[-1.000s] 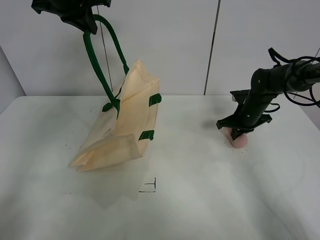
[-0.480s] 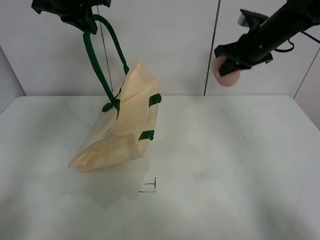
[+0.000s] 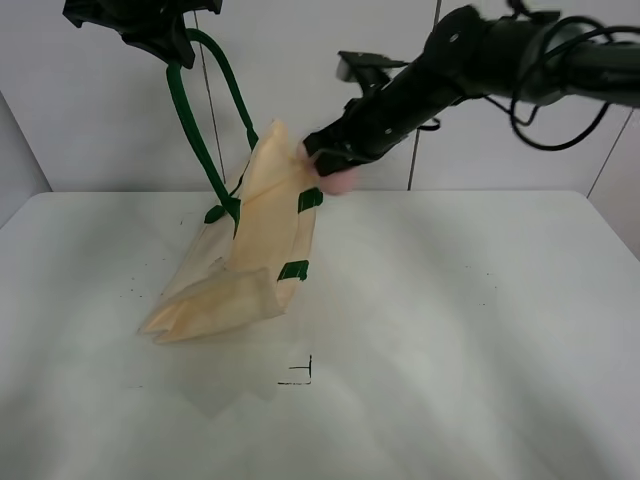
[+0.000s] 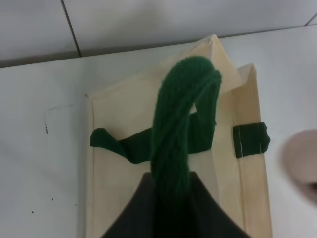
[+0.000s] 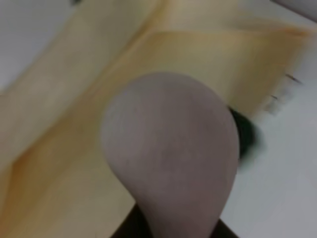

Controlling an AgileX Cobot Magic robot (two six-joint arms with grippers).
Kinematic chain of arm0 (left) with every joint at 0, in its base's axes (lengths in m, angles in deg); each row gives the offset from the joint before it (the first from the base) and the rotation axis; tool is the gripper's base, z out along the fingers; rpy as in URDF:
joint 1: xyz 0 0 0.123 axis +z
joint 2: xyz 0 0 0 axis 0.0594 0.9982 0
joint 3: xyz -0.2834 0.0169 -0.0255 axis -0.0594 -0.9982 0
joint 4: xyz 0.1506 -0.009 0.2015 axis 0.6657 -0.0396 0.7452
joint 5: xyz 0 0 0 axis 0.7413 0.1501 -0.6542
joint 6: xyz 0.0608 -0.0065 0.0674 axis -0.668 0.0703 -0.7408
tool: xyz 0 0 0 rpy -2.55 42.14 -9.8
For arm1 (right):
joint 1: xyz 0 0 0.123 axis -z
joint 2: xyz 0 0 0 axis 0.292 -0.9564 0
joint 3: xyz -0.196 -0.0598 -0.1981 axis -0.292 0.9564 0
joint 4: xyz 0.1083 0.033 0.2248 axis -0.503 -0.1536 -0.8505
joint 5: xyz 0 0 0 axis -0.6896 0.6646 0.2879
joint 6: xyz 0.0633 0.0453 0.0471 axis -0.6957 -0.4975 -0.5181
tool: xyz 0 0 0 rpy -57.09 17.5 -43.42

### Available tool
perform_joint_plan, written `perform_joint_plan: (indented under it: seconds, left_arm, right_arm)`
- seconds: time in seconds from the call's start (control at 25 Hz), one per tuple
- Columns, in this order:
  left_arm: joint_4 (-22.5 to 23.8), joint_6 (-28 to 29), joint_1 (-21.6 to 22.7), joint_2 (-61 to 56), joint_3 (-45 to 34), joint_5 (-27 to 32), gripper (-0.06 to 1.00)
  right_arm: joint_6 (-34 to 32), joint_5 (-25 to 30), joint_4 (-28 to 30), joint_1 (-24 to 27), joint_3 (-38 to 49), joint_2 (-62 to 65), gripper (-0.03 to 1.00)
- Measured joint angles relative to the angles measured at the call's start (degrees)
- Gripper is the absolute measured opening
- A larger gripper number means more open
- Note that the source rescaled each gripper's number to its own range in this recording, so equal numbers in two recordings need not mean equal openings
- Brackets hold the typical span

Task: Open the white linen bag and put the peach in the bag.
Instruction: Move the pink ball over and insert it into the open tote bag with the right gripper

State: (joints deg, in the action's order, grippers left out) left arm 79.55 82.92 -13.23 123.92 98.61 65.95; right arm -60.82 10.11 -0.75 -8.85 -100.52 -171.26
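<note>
The white linen bag (image 3: 255,240) hangs tilted from its dark green handle (image 3: 195,120), its lower end resting on the table. My left gripper (image 3: 165,40) is shut on the handle high at the back left; the handle (image 4: 181,129) also fills the left wrist view above the bag's mouth (image 4: 148,163). My right gripper (image 3: 335,165) is shut on the pink peach (image 3: 340,180) and holds it in the air right beside the bag's upper right edge. The peach (image 5: 171,163) fills the right wrist view, with the bag's cream cloth (image 5: 99,74) behind it. It shows blurred in the left wrist view (image 4: 302,158).
The white table (image 3: 450,330) carries a small black corner mark (image 3: 300,375) in front of the bag. A white panelled wall (image 3: 330,90) stands behind the table. Black cables (image 3: 560,70) loop off the right arm.
My right gripper took the peach off the table at the right, lifted it high, then carried it left across to the bag's upper edge. The left gripper and bag stayed still.
</note>
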Motion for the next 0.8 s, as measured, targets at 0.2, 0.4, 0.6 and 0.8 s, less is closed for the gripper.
perform_joint_plan:
  seconds: [0.2,0.4,0.6,0.8]
  left_arm:
    - [0.00,0.00,0.00,0.00,0.00,0.00,0.00]
    - [0.00,0.00,0.00,0.00,0.00,0.00,0.00]
    - [0.00,0.00,0.00,0.00,0.00,0.00,0.00]
    - [-0.23,0.00,0.00,0.00,-0.07,0.00,0.00]
  right_arm:
    - [3.68,-7.32,-1.19,-5.54,0.00,-4.88,0.00]
    - [5.65,-11.70,-2.96,-7.15,0.00,-7.53,0.23]
    - [6.42,-12.06,-3.76,-7.29,0.00,-8.11,0.89]
    - [4.30,-7.86,-2.45,-7.29,-0.50,-8.11,0.99]
